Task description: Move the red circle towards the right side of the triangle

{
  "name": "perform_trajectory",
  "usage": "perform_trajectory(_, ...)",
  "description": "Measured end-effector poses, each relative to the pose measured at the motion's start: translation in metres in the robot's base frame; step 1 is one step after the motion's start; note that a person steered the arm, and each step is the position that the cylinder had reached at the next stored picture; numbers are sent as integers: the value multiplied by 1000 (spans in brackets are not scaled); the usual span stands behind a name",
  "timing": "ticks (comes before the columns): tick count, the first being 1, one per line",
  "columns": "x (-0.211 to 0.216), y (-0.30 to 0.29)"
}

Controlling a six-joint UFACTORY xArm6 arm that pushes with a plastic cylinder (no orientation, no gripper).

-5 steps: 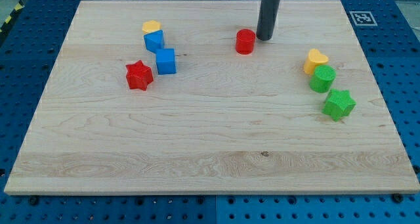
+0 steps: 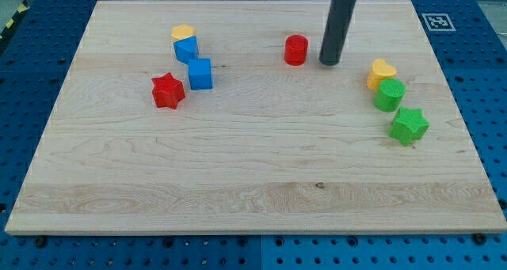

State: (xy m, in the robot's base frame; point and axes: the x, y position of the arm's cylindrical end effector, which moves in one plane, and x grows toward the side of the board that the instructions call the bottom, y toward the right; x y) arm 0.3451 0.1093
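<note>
The red circle (image 2: pixel 295 50) sits on the wooden board (image 2: pixel 253 167) near the view's top, a little right of centre. My tip (image 2: pixel 329 63) is to its right, a short gap away and not touching it. A blue block (image 2: pixel 187 49), whose shape may be a triangle, lies at the upper left, with a yellow block (image 2: pixel 183 33) touching its top side. A blue cube (image 2: pixel 200 74) sits just below them.
A red star (image 2: pixel 168 90) lies left of the blue cube. At the right, a yellow heart (image 2: pixel 381 72), a green circle (image 2: pixel 389 94) and a green star (image 2: pixel 409 125) form a descending cluster.
My tip has moved right and slightly down, away from the red circle's right edge. The red circle and other blocks have stayed in place.
</note>
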Motion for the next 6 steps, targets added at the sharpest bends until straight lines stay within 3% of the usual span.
perform_trajectory(1, -27, -17)
perform_trajectory(4, -9, -7)
perform_trajectory(6, -26, -59)
